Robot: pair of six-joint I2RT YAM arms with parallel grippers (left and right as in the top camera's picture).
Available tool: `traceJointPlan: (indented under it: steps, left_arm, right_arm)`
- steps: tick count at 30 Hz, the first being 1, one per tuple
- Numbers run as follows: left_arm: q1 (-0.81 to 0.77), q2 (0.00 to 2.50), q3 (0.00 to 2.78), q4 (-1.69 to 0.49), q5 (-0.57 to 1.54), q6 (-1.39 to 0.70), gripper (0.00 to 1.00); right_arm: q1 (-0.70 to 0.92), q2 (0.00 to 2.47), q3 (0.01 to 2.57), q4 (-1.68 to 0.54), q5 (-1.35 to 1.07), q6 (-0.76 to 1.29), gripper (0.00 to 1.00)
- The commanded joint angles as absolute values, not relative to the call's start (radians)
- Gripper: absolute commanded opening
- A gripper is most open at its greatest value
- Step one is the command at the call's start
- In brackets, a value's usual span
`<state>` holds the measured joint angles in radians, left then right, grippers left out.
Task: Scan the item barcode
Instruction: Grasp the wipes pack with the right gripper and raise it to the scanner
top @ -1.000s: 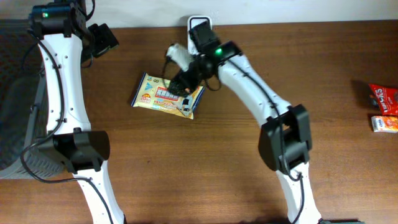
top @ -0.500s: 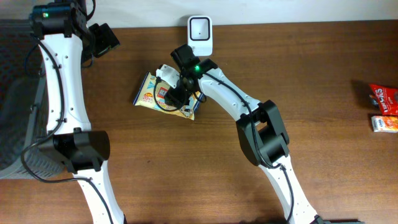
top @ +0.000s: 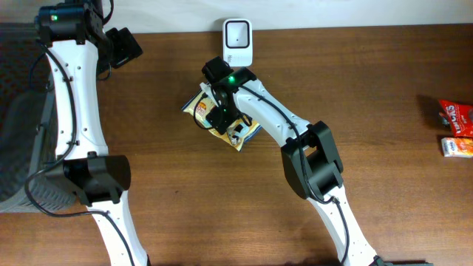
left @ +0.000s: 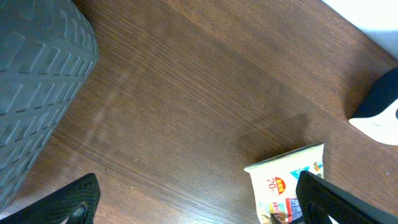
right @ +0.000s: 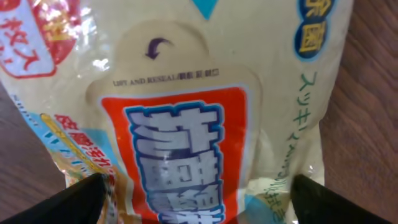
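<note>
Lying at centre frame in the overhead view, the packet (top: 245,134) has its long axis running from upper left to lower right. The right gripper (right: 200,200) straddles it with its fingers spread. The left gripper (left: 200,202) is spread wide above the table (left: 186,93).

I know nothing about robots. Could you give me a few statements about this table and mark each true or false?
1. A yellow packet lies on the wooden table, near the white scanner. True.
2. The left end effector holds the packet. False: it is open and empty, off to one side of the packet.
3. The right end effector is directly over the packet, one finger at each side. True.
4. The red snacks sit beside the scanner. False: they lie at the table's far edge, well away from it.
</note>
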<state>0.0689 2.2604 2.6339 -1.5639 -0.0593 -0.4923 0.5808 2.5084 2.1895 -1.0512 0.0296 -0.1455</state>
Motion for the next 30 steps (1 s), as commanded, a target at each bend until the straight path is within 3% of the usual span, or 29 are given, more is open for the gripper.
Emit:
traceJointPlan:
  steps: [1,2,3,4,7,9,16,23,30]
  left_arm:
    - [0.07,2.238,2.648,-1.565,-0.056,-0.504,0.99]
    - [0.07,2.238,2.648,-1.565,-0.056,-0.504,0.99]
    - [0.07,2.238,2.648,-1.565,-0.056,-0.504,0.99]
    - [0.07,2.238,2.648,-1.565,-0.056,-0.504,0.99]
    - [0.07,2.238,2.648,-1.565,-0.056,-0.504,0.99]
    - [0.07,2.238,2.648,-1.565,-0.056,-0.504,0.99]
    - [0.07,2.238,2.648,-1.565,-0.056,-0.504,0.99]
    - [0.07,2.238,2.648,-1.565,-0.056,-0.504,0.99]
    - [0.07,2.238,2.648,-1.565,-0.056,-0.504,0.99]
  right_arm:
    - [0.577,2.578,2.143,-1.018,-0.054,-0.114,0.99]
    - [0.577,2.578,2.143,-1.004,-0.076,-0.114,0.99]
    - [0.577,2.578,2.143,-0.989,-0.075,-0.114,0.92]
    - [0.577,2.578,2.143,-0.979,-0.07,-0.114,0.57]
    - [0.575,2.578,2.142,-0.979,-0.067,-0.114,0.4]
    - [0.575,2.578,2.131,-0.976,-0.067,-0.113,0.07]
    - [0.574,2.481,2.146,-0.979,-0.075,0.017,0.04]
    - [0.473,2.397,2.326,-0.96,-0.068,0.088,0.04]
    - [0.394,2.399,2.326,-0.624,-0.038,0.14,0.04]
